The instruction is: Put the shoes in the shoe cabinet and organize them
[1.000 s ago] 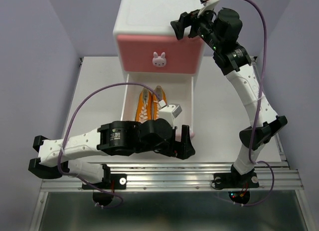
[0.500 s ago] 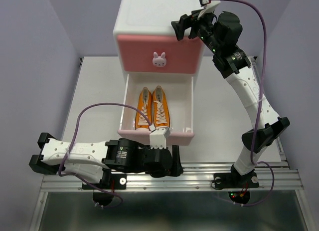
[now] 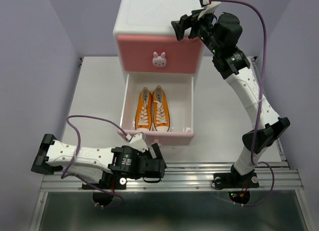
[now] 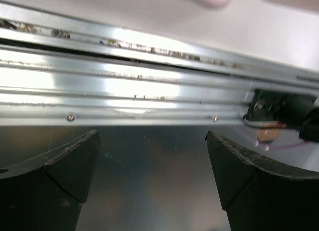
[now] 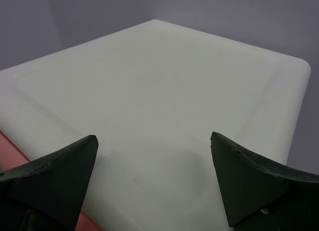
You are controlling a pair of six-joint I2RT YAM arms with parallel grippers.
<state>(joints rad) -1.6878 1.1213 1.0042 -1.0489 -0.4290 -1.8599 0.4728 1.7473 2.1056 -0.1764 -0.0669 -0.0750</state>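
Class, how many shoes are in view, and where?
2: left orange shoe and right orange shoe, side by side in the open lower drawer. More may hide in the shut upper drawer.

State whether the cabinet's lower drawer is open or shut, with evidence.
Open: the lower drawer juts forward from the cabinet, exposing the orange sneakers lying inside.

White table (image 3: 97, 101), centre frame. Aluminium rail (image 3: 194, 177) along its lower edge. Lavender walls (image 3: 30, 36) upper left and upper right.
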